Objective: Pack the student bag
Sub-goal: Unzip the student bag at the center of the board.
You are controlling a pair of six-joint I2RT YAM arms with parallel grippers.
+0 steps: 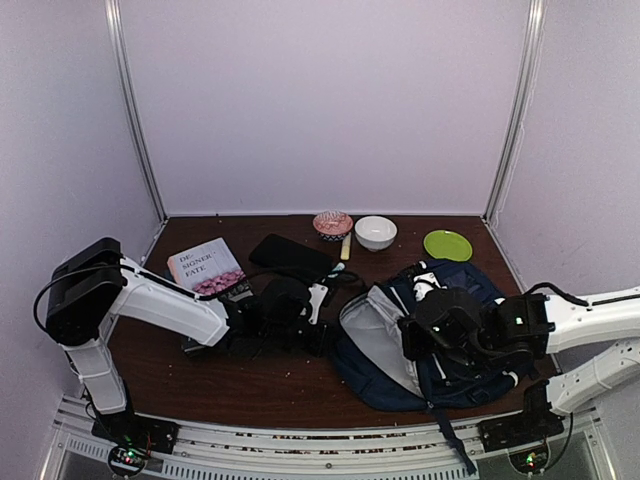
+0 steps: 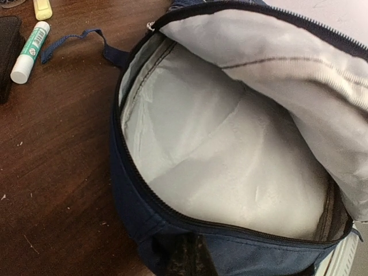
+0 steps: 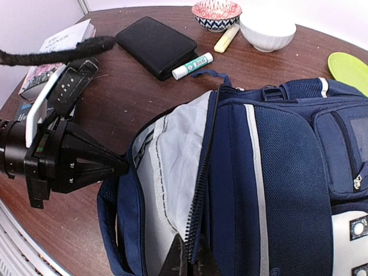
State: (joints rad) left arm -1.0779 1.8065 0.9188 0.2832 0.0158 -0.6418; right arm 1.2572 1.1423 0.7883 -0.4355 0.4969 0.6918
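Brown table (image 1: 270, 385), left claw (image 3: 123, 164) pinching student bag (image 3: 276, 172) rim, right claw (image 3: 187, 261) pinching flap (bag unzipped)

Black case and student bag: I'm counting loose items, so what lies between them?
A white glue stick lies on the table between the black case and the student bag, shown clearest in the right wrist view.

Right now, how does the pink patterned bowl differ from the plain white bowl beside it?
The round pink bowl has a blue-and-white patterned outside; the round white bowl is plain. In the top view the pink bowl stands left of the white bowl. Both stand upright, side by side.
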